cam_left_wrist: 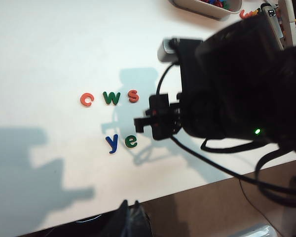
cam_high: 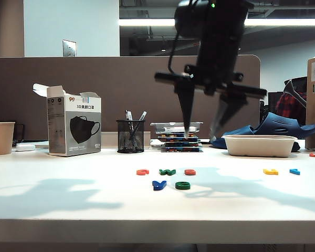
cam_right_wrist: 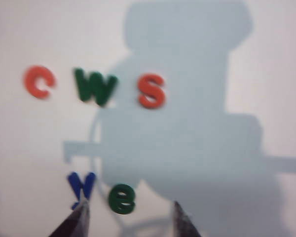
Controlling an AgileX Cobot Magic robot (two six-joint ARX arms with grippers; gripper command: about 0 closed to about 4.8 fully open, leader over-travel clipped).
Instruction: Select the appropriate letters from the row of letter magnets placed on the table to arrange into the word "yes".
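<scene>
My right claw (cam_right_wrist: 129, 217) hangs empty with fingers apart above the "y" and "e" on the counter (cam_high: 68, 199) — the orange-red "s" (cam_right_wrist: 152, 91) lies beyond them in the row, nearer it than my left claw (cam_left_wrist: 130, 217), which is shut and empty.

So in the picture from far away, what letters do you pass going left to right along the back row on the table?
Orange-red c → dark green w → orange-red s → yellow letter → light blue letter.

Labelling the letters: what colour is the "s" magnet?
Orange-red; the "s" shows best in the right wrist view.
</scene>
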